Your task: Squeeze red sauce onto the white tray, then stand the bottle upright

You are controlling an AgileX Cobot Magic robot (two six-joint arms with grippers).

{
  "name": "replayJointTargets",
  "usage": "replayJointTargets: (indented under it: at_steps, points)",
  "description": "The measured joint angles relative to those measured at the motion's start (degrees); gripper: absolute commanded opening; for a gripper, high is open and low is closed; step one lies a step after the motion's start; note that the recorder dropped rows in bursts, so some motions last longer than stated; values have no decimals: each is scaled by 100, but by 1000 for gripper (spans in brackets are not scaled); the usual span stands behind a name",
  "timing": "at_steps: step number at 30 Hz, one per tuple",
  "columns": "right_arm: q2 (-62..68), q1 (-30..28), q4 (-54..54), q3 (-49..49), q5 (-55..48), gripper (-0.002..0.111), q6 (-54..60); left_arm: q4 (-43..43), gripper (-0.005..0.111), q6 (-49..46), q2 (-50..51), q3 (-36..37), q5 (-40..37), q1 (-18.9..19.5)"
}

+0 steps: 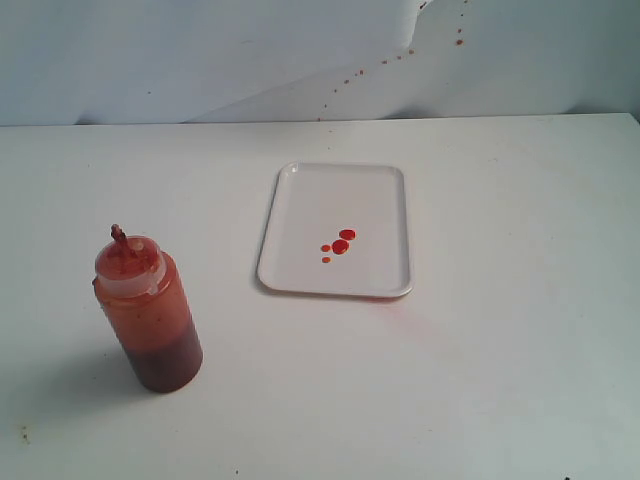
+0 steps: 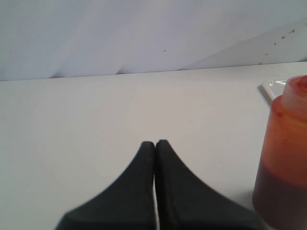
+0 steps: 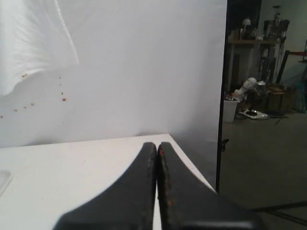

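Observation:
The bottle (image 1: 150, 315) stands upright on the white table at the front left, its smeared nozzle pointing up; dark red-brown sauce fills its lower part. A few small glossy drops of red sauce (image 1: 340, 244) lie on the white tray (image 1: 300, 205) in the middle of the table. Neither gripper shows in the exterior view. In the left wrist view my left gripper (image 2: 155, 143) is shut on nothing, with the bottle (image 2: 284, 153) standing apart at the frame's edge and a tray corner (image 2: 271, 87) behind it. My right gripper (image 3: 157, 144) is shut and empty near a table corner.
A pale backdrop (image 1: 200, 50) with tiny brown-red specks (image 1: 400, 55) rises behind the table. The table's side edge (image 3: 192, 165) drops off beside my right gripper, with a dark workshop floor (image 3: 259, 153) beyond. A faint red smear (image 1: 400, 305) marks the table by the tray.

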State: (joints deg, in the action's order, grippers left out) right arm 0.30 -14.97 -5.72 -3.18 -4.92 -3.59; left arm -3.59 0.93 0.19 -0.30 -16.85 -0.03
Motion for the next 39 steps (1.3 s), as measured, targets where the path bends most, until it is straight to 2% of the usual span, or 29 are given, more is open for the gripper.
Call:
replayJointTargets:
  at_steps: [3, 15, 24, 39]
  points:
    - [0, 0, 13, 271, -162, 0, 26, 0, 1, 0, 0, 0, 0, 0]
    - [0, 0, 20, 298, -1138, 0, 42, 0, 1, 0, 0, 0, 0, 0]
    - [0, 42, 20, 298, -1344, 0, 139, 0, 1, 0, 0, 0, 0, 0]
    - [0, 1157, -15, 298, -1463, 0, 298, 0, 1, 0, 0, 0, 0, 0]
